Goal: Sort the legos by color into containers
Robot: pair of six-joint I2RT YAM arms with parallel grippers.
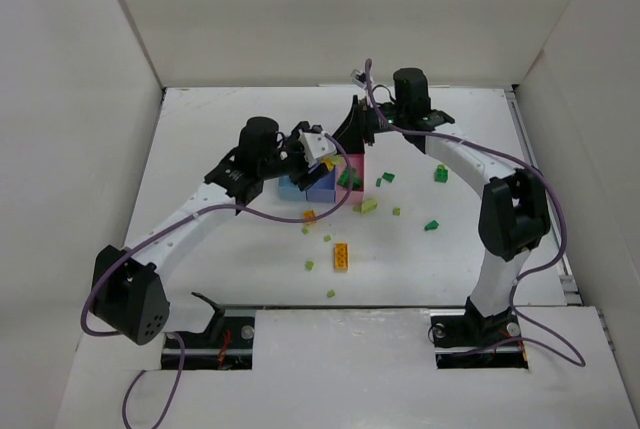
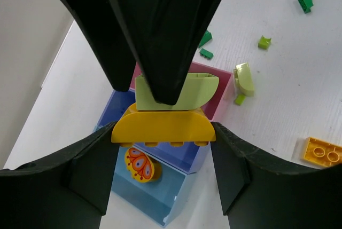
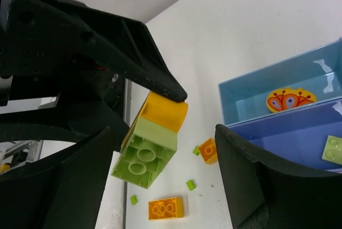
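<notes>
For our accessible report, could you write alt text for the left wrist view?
The left jaws clamp a yellow arched brick with a lime brick stacked on it, above the pink, periwinkle and light blue bins; a round yellow-red piece lies in the light blue one.

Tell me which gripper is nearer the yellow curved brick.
Left: the left gripper clamps the yellow curved brick; the right gripper stands open around the attached lime brick.
</notes>
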